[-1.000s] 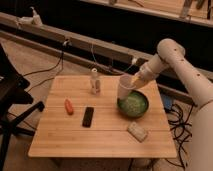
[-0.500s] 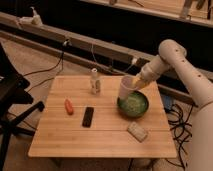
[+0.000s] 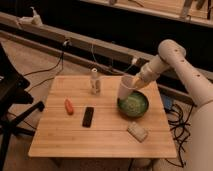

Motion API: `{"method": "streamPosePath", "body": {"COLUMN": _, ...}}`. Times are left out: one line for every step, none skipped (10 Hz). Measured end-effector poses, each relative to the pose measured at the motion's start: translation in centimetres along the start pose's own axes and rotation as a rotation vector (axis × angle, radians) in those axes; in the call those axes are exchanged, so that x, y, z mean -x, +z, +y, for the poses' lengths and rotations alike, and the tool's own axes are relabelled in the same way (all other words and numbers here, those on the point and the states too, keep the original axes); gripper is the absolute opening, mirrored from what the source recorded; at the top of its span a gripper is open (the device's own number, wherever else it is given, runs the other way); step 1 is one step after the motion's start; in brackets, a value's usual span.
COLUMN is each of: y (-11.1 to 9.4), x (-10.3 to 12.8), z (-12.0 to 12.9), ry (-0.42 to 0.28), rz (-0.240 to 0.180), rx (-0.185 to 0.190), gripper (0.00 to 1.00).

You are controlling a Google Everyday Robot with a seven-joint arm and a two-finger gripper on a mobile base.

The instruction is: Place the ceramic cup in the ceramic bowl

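Observation:
The white ceramic cup [image 3: 125, 88] hangs upright at the left rim of the ceramic bowl [image 3: 134, 105], a green speckled bowl on the right half of the wooden table [image 3: 105, 132]. My gripper [image 3: 134, 81] comes in from the upper right on the white arm and is shut on the cup's upper right rim. The cup's base overlaps the bowl's left edge; I cannot tell whether it touches.
A slim pale bottle-like figure [image 3: 94, 81] stands left of the cup. An orange carrot-like item [image 3: 68, 106] and a black remote-like bar [image 3: 88, 116] lie mid-left. A tan block [image 3: 137, 131] lies in front of the bowl. Cables trail at right; a black chair [image 3: 12, 95] stands left.
The cup and gripper have stayed almost in place. Nothing else moved either.

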State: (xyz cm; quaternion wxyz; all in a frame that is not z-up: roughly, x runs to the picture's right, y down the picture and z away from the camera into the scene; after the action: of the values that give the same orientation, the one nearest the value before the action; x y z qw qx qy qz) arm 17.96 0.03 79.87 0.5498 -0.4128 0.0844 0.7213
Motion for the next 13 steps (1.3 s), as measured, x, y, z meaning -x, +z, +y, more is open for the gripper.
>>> {"method": "streamPosePath", "body": {"y": 0.3, "x": 0.0, "z": -0.7, "ry": 0.010, "rz": 0.000, "rx": 0.000, "gripper": 0.27}}
{"method": "streamPosePath", "body": {"y": 0.2, "x": -0.1, "z": -1.5, "ry": 0.030, "rz": -0.007, "rx": 0.021, "gripper": 0.27}}
{"method": "streamPosePath", "body": {"y": 0.3, "x": -0.1, "z": -2.0, "ry": 0.027, "rz": -0.012, "rx": 0.020, "gripper": 0.27}}
{"method": "streamPosePath", "body": {"y": 0.4, "x": 0.3, "z": -1.7, "ry": 0.020, "rz": -0.014, "rx": 0.010, "gripper": 0.27}}
{"method": "streamPosePath", "body": {"y": 1.0, "x": 0.7, "z": -0.6, "ry": 0.022, "rz": 0.001, "rx": 0.021, "gripper": 0.27}}
{"method": "streamPosePath", "body": {"y": 1.4, "x": 0.7, "z": -0.1, "ry": 0.038, "rz": 0.013, "rx": 0.021, "gripper": 0.27}}
{"method": "streamPosePath", "body": {"y": 2.0, "x": 0.6, "z": 0.5, "ry": 0.040, "rz": 0.016, "rx": 0.017, "gripper": 0.27}}
{"method": "streamPosePath", "body": {"y": 2.4, "x": 0.6, "z": 0.6, "ry": 0.042, "rz": 0.016, "rx": 0.019, "gripper": 0.27}}
{"method": "streamPosePath", "body": {"y": 2.4, "x": 0.6, "z": 0.4, "ry": 0.055, "rz": 0.012, "rx": 0.019, "gripper": 0.27}}
{"method": "streamPosePath", "body": {"y": 2.1, "x": 0.8, "z": -0.2, "ry": 0.059, "rz": 0.010, "rx": 0.021, "gripper": 0.27}}
{"method": "streamPosePath", "body": {"y": 1.5, "x": 1.0, "z": -1.2, "ry": 0.059, "rz": 0.006, "rx": 0.023, "gripper": 0.27}}
{"method": "streamPosePath", "body": {"y": 1.2, "x": 1.1, "z": -2.2, "ry": 0.062, "rz": 0.007, "rx": 0.029, "gripper": 0.27}}
{"method": "streamPosePath", "body": {"y": 1.1, "x": 0.8, "z": -2.8, "ry": 0.070, "rz": 0.013, "rx": 0.028, "gripper": 0.27}}
